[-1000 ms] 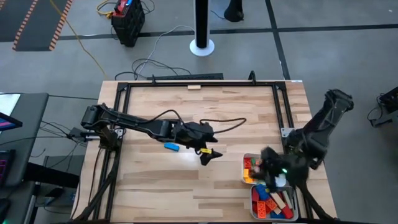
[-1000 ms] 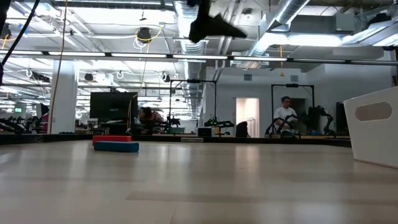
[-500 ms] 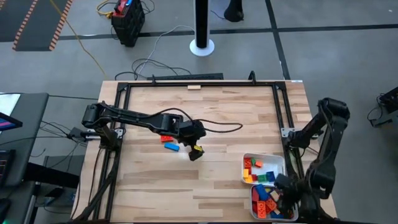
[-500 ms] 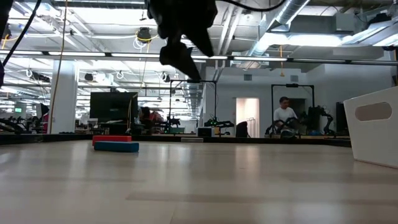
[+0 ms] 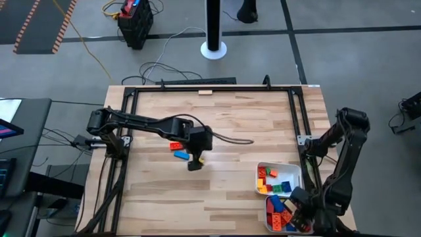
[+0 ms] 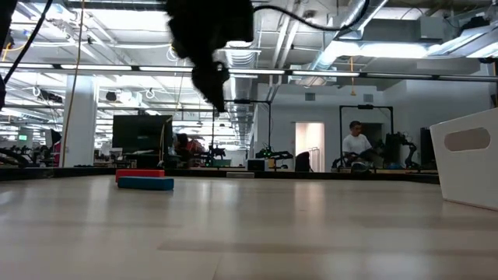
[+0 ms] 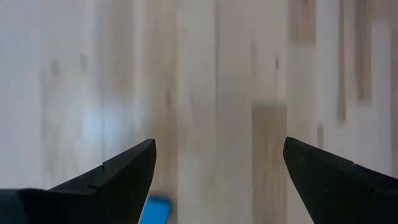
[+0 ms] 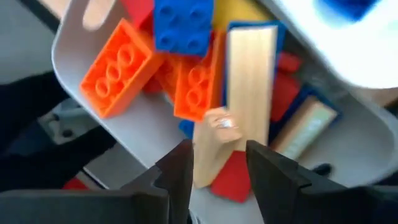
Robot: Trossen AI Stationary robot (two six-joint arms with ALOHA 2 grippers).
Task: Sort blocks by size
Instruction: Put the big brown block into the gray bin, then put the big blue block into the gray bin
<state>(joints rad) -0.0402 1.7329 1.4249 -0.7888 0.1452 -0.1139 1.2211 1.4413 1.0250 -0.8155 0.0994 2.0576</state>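
A blue block and a red block lie flat on the table's middle; both also show in the low view, the blue block and the red block. My left gripper hangs open just right of them, above the table; its wrist view shows the blue block's corner by one finger. My right gripper is down in the near white tray, part open over a long tan wooden block among orange, blue and red blocks. My right gripper holds its two fingers apart above the tan wooden block's near end, pinching nothing yet. The fingers come down from above. The block's far end reaches over the piled blocks in the tray.
A second white tray with short blocks stands just beyond the near one at the table's right front; a tray wall shows in the low view. A black frame runs around the table. A person stands far back in the room.
My left gripper has gone toward the table's left edge and down, coming close to the blue and red blocks. My right gripper has gone toward the near edge, from over the far tray down into the near tray.
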